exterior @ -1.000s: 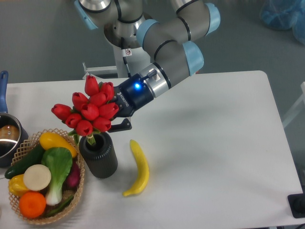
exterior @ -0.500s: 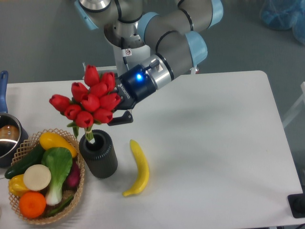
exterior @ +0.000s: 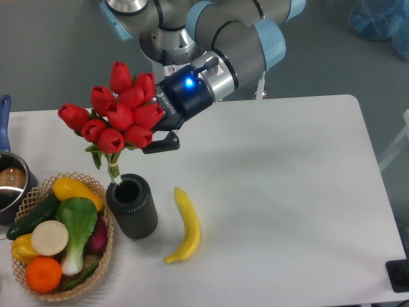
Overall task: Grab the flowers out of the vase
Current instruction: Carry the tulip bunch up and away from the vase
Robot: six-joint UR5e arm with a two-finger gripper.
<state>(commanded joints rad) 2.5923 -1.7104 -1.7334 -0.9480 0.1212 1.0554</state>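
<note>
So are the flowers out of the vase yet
Nearly out: the flowers are lifted by the gripper, with the stem tips right at the rim of the vase.

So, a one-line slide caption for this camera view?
Gripper lifts the flowers, stem tips at the vase mouth.

flowers (exterior: 116,115) lifted higher, stems nearly out of vase (exterior: 133,207), tool (exterior: 148,133) risen
</note>
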